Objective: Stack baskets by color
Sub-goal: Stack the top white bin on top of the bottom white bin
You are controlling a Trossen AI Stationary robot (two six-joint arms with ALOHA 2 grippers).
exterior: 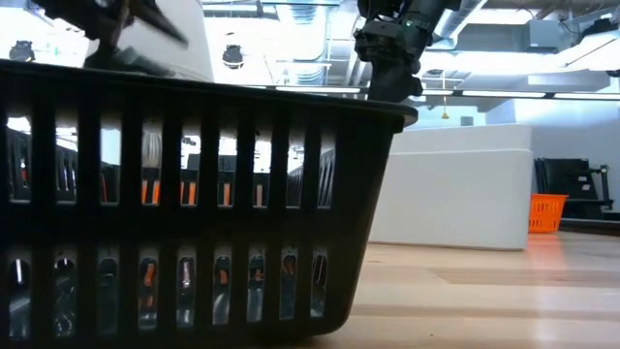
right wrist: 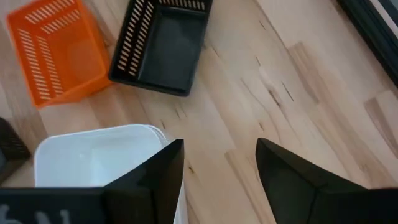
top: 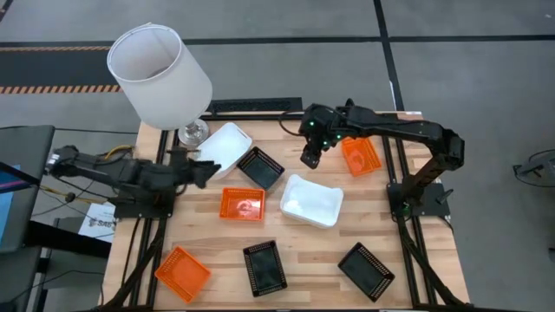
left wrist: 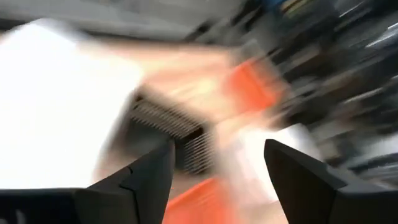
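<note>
Several small baskets lie scattered on the wooden table. A white basket [top: 227,146] sits at the far left with a black basket [top: 260,167] beside it. An orange basket [top: 242,204] and a second white basket [top: 311,201] rest flat mid-table. Another orange basket [top: 360,154] lies at the far right. My left gripper [top: 204,169] hovers open just left of the far white basket, its view blurred [left wrist: 217,180]. My right gripper [top: 312,156] hangs open above bare wood between the black and far-right orange baskets, nothing between its fingers [right wrist: 219,168].
A big white lampshade [top: 160,74] stands at the far left corner. Along the near edge lie an orange basket [top: 182,273] and two black baskets [top: 264,267] [top: 366,270]; one black basket [exterior: 194,194] fills the low view. Bare wood shows between them.
</note>
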